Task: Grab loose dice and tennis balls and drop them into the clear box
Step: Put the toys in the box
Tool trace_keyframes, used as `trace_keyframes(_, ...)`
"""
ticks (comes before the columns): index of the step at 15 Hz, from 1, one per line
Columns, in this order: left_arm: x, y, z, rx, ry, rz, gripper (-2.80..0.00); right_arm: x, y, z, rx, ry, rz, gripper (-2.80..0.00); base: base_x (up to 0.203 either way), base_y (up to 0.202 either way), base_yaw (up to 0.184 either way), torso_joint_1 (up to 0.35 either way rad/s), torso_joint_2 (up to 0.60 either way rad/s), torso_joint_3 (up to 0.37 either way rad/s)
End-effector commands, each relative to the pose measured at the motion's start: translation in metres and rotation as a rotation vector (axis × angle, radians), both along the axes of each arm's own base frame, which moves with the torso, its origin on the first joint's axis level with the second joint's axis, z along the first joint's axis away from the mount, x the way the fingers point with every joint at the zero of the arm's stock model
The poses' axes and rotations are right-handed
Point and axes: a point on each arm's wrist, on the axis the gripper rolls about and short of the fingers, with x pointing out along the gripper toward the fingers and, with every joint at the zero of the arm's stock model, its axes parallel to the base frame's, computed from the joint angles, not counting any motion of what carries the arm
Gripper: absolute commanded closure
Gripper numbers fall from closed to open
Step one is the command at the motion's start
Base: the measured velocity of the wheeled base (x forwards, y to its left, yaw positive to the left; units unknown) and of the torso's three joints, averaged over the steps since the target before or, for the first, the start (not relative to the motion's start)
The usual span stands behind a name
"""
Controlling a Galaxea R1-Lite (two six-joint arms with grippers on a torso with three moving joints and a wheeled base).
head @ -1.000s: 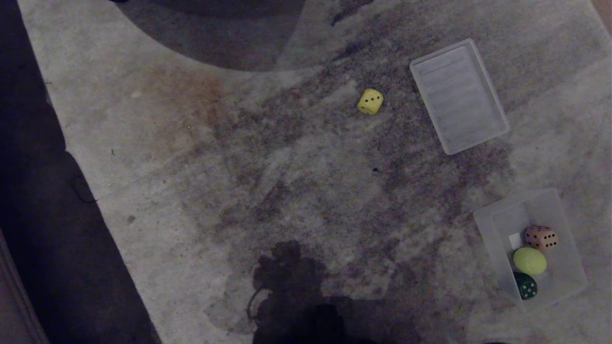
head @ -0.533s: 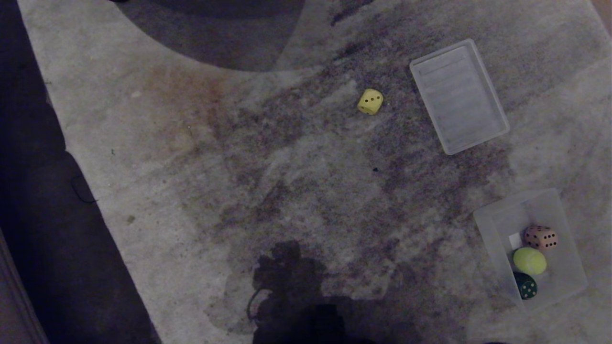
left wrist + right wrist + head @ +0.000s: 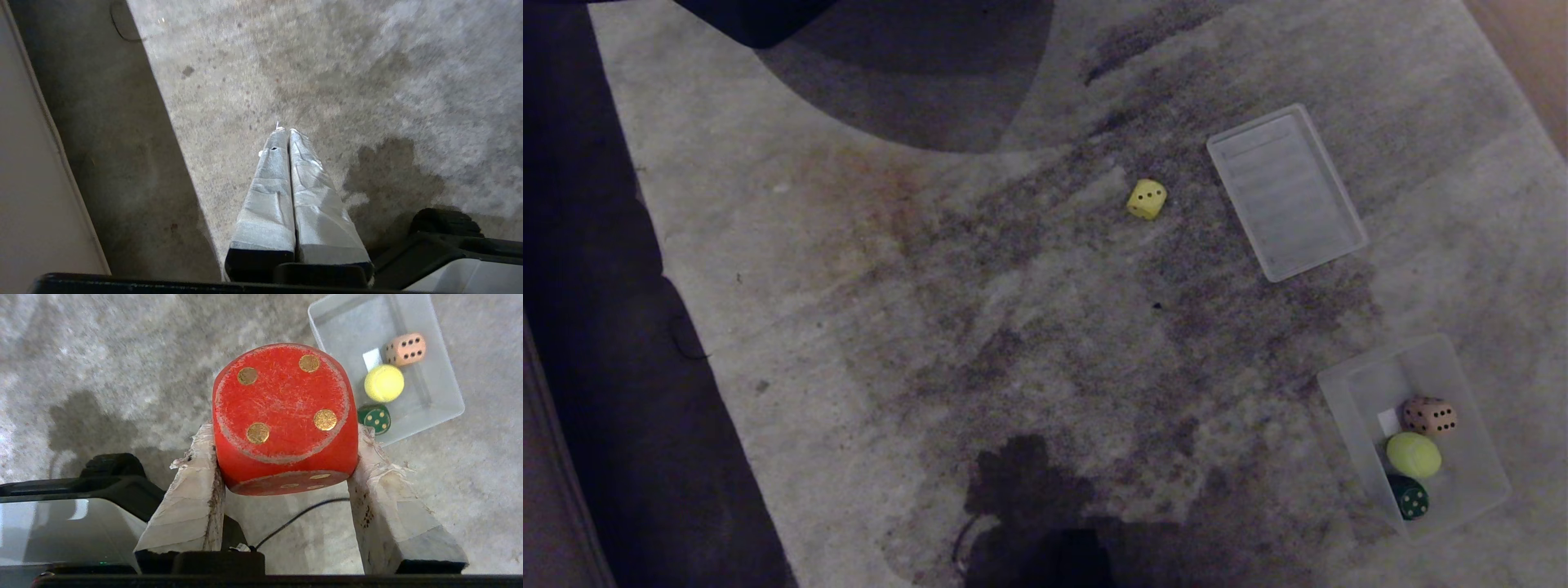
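My right gripper [image 3: 282,441] is shut on a red die [image 3: 282,416] with gold pips, held above the carpet short of the clear box [image 3: 449,412]. The clear box [image 3: 1462,498] lies at the lower right of the head view and holds a tan die [image 3: 1428,415], a tennis ball [image 3: 1414,455] and a dark green die [image 3: 1409,497]. A yellow die [image 3: 1147,198] lies loose on the carpet beside the lid. My left gripper [image 3: 285,131] is shut on nothing above bare carpet. Neither arm shows in the head view.
A flat ribbed translucent lid [image 3: 1286,192] lies on the carpet to the right of the yellow die. The pale stained rug [image 3: 931,286] ends at a dark floor strip [image 3: 596,367] on the left. A dark curved patch [image 3: 915,73] lies at the far side.
The whole head view has shifted: the scene sits lower and a little smaller, as the camera moved. The things on the carpet have kept their places.
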Motion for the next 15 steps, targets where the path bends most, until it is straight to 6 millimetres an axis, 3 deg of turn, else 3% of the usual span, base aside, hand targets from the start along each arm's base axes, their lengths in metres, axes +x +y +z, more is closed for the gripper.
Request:
trace_keyframes(1, 0.0002, 0.0000, -0.0003, -0.001, 0.002, 0.001, 0.00, 0.0002, 0.0000, 0.0000, 0.000, 0.004, 0.001, 0.00, 0.000, 0.000, 0.000, 0.001, 0.00, 0.193)
trace_keyframes(15, 0.0002, 0.0000, -0.0003, -0.001, 0.002, 0.001, 0.00, 0.0002, 0.0000, 0.0000, 0.000, 0.004, 0.001, 0.00, 0.000, 0.000, 0.000, 0.002, 0.00, 0.200)
